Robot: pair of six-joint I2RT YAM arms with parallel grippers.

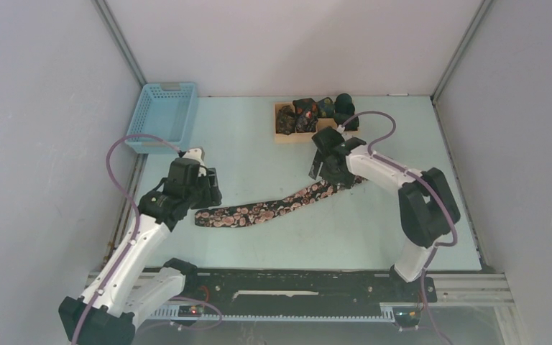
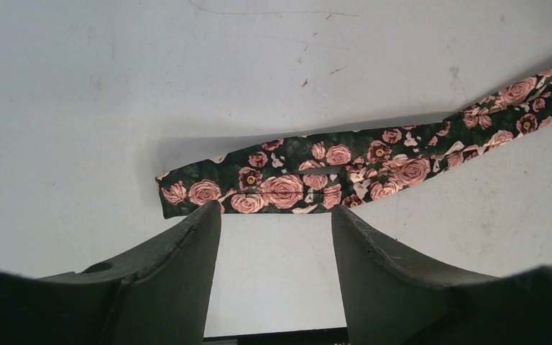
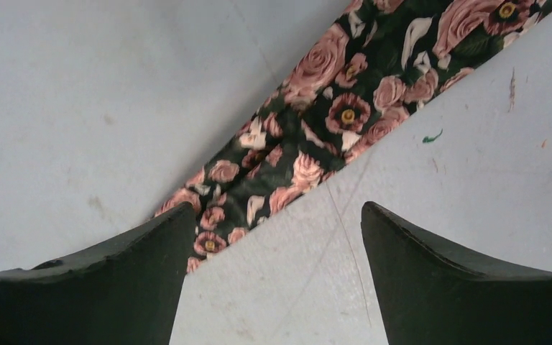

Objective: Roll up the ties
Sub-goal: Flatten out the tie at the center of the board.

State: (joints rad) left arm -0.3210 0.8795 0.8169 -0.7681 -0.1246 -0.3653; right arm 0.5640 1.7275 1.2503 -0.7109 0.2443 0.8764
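From my station the long tie (image 1: 273, 207) lies flat and unrolled across the middle of the pale green table (image 1: 259, 144), dark cloth with pink roses, and I'll place everything else from it. My left gripper (image 1: 208, 188) sits just beside the tie's left end; in its wrist view the left gripper (image 2: 277, 215) has its fingers spread with only bare tabletop between them, and the blunt end of the tie (image 2: 287, 183) lies just past their tips. My right gripper (image 1: 325, 171) hangs over the tie's right end; the right wrist view shows the gripper (image 3: 277, 212) spread wide, holding nothing, with the tie (image 3: 330, 108) running out from under one finger. Behind that right end stands a wooden box (image 1: 291, 136) holding small dark rolled ties (image 1: 309, 111). Well behind the left end, against the side wall, is a blue plastic basket (image 1: 169, 90). Up close the surface is worn: thin scratches (image 2: 316, 75) and a green fleck (image 3: 431, 136). Plain white wall panels (image 1: 287, 43) close in three sides.
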